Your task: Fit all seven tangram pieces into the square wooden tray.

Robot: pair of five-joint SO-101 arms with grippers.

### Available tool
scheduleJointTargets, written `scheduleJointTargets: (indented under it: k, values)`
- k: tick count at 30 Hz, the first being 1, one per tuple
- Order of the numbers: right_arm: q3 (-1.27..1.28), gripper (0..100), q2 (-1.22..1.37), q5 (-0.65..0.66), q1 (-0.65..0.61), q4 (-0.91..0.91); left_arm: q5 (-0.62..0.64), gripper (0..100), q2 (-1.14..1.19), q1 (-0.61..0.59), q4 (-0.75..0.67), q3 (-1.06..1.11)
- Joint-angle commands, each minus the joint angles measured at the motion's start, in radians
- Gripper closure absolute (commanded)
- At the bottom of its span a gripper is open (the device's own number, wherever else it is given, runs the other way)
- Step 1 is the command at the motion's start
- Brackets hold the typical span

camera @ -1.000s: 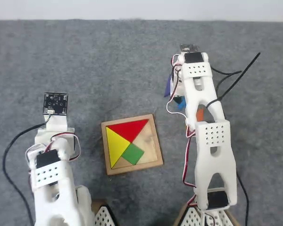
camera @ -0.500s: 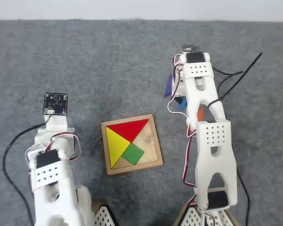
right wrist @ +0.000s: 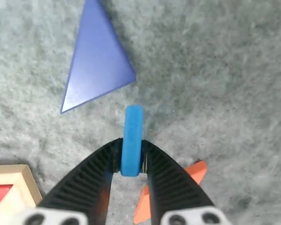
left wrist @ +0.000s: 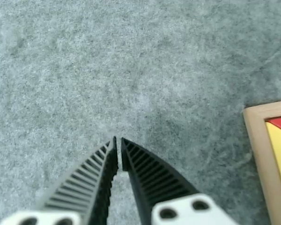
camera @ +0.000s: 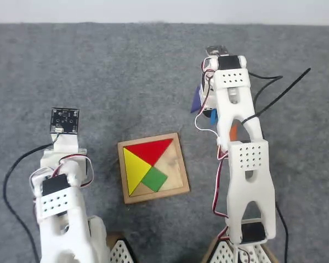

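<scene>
The square wooden tray (camera: 180, 167) lies mid-table holding a red triangle (camera: 149, 149), a yellow triangle (camera: 132, 169) and a green square (camera: 154, 178). My right gripper (right wrist: 130, 149) is shut on a light blue piece (right wrist: 132, 138) held on edge, above the carpet beyond the tray. A purple triangle (right wrist: 94, 60) lies flat just past it, also seen beside the arm (camera: 196, 101). An orange piece (right wrist: 195, 171) lies partly under the gripper. My left gripper (left wrist: 117, 142) is shut on nothing, over bare carpet left of the tray's corner (left wrist: 260, 136).
Grey carpet covers the table. The right arm (camera: 242, 153) stretches along the tray's right side, with cables beside it. The left arm (camera: 60, 186) sits folded near the front left.
The right arm's wrist has shifted slightly farther from the tray, carrying the blue piece. The left arm has not moved.
</scene>
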Motion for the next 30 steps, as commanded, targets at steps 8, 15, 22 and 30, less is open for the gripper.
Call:
scheduleJointTargets:
  k: [8,15,22,30]
  values:
    - [0.193,99.0,-0.248,0.063,0.007,0.042,0.003,99,-0.025,-0.009,-0.015,-0.008]
    - [0.423,99.0,-0.492,0.155,-0.002,0.039,0.002,99,-0.025,-0.011,-0.012,-0.007]
    - [0.598,99.0,-0.607,0.23,-0.139,0.031,-0.058,99,-0.025,-0.005,-0.017,0.01]
    - [0.667,99.0,-0.608,0.327,-0.245,0.01,-0.06,99,-0.025,-0.005,-0.017,0.01]
